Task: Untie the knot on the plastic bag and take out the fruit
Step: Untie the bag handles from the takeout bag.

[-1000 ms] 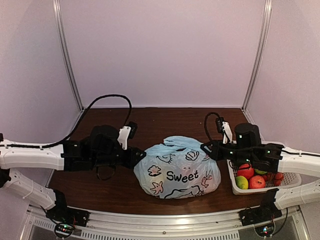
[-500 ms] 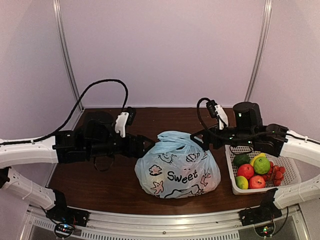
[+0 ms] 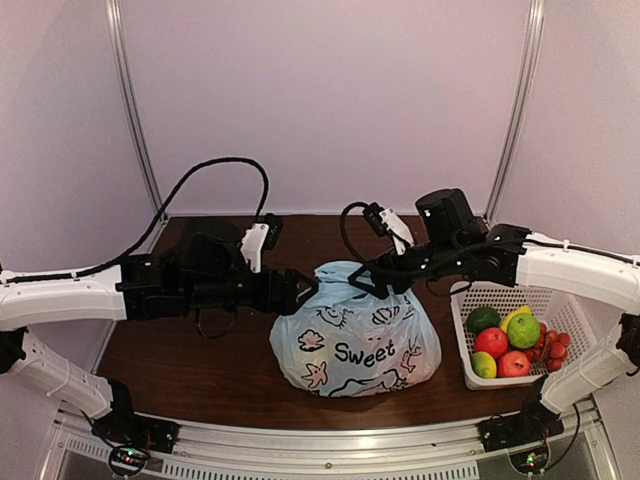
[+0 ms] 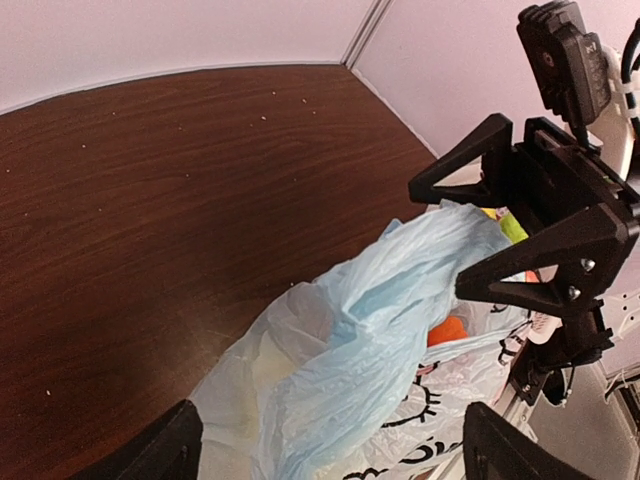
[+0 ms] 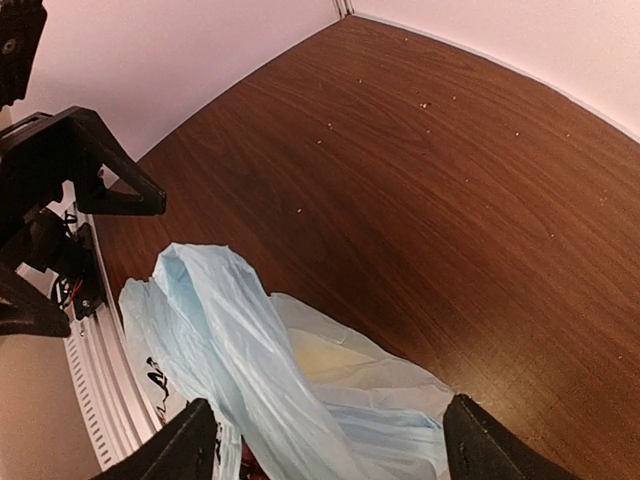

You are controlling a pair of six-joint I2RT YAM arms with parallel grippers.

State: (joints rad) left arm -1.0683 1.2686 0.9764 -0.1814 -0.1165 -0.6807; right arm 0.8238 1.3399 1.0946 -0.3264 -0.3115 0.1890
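The light blue plastic bag (image 3: 350,340), printed "Sweet", sits mid-table. My left gripper (image 3: 303,290) is at its upper left and my right gripper (image 3: 366,283) at its top, facing each other. Both are open and clamp nothing. In the left wrist view a loose twisted handle ear (image 4: 400,300) rises between the left gripper's (image 4: 335,440) fingers (image 4: 170,450), and an orange fruit (image 4: 450,330) shows in the bag mouth. The right wrist view has the same ear (image 5: 225,320) over the right gripper (image 5: 330,420), with a pale yellow fruit (image 5: 335,365) under the plastic. No tied knot shows.
A white mesh basket (image 3: 555,300) stands at the right with a green apple, red fruits and limes in it. Bare brown table (image 3: 200,360) lies left of and behind the bag. White walls close in the back and sides.
Both grippers opened and moved in over the bag's top. The right arm swung left, away from the basket. The bag's top now stands higher and looser.
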